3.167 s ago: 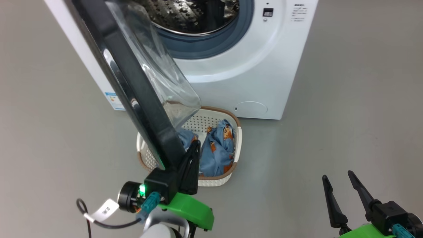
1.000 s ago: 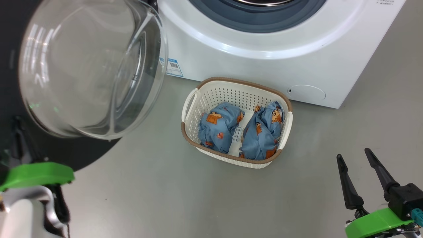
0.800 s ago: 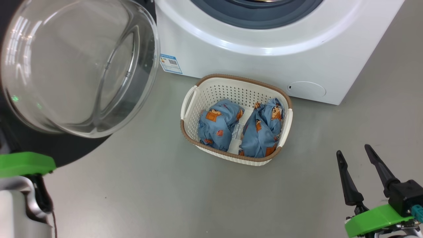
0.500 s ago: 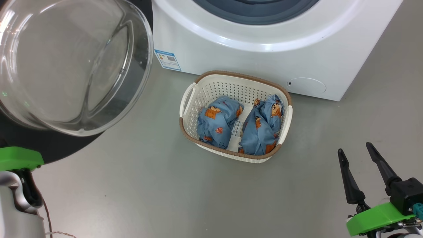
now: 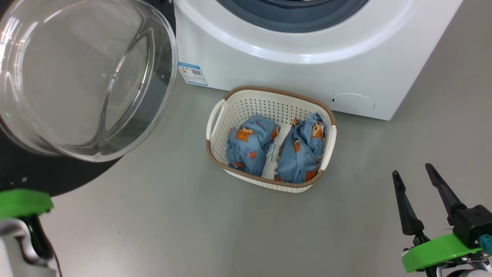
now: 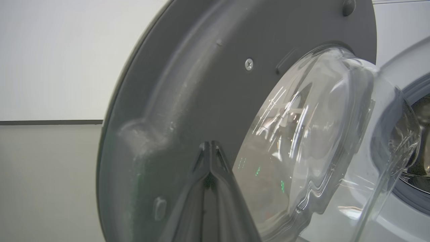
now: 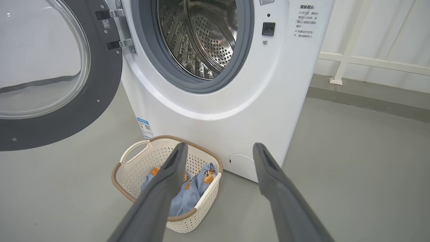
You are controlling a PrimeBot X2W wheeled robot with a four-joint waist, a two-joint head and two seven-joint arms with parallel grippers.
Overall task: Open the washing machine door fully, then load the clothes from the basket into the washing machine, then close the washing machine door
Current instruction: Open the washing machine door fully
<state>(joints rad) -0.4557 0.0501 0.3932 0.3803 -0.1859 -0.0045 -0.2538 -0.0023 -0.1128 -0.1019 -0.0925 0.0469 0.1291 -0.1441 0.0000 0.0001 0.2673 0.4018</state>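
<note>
The left gripper [image 6: 210, 148] has its two long dark fingers pressed together with nothing between them, tips pointing at the grey inner face of the large round washing machine door [image 6: 188, 84], which has a glossy black rim and a bulging clear glass bowl; whether the tips touch that face cannot be told. The door stands swung wide open on hinges at the left side of the big white boxy front-loading washing machine [image 5: 300, 65], whose steel perforated drum [image 7: 201, 37] lies bare ahead of and above the right gripper [image 5: 412, 171]. That gripper hangs over the grey floor [image 5: 192, 223] with its jaws spread wide and empty. Ahead of it and to its left, well apart, the small cream-white perforated plastic basket [image 5: 265, 105] with a brown woven-look rim sits on the floor just before the machine's front. In it lie the clothes [image 5: 250, 144], two light-blue fabric bundles printed with orange-brown figures, side by side with a paper label [image 5: 272, 154] between them
</note>
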